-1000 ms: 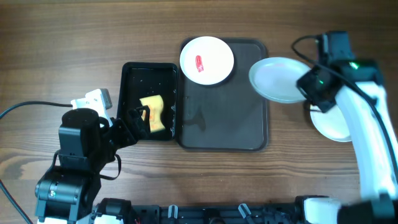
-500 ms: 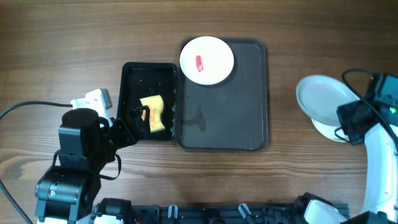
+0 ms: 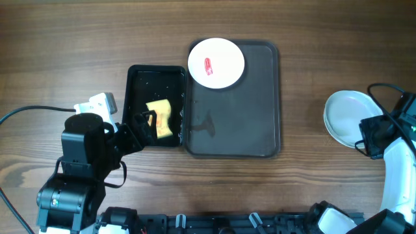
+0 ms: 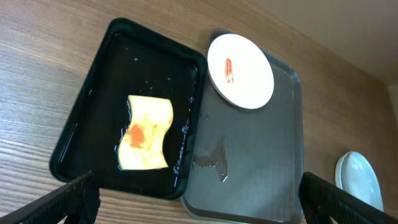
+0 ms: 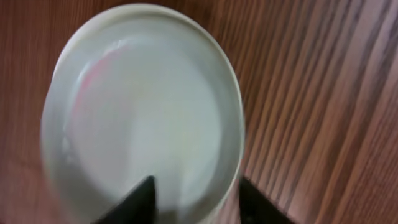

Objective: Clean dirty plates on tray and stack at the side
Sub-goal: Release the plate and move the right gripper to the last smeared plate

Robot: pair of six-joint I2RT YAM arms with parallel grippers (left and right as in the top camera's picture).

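One white plate (image 3: 216, 63) with a red smear (image 3: 208, 65) sits on the tray (image 3: 247, 123).

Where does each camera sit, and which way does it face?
Overhead: above the table, facing straight down on the tray, left arm and right arm.
Left wrist: on the left arm, angled down over the tub; its fingers fill the bottom corners.
Right wrist: on the right arm, close above a pale plate; dark fingers at bottom.
Shared: the smeared plate, in overhead and left wrist.
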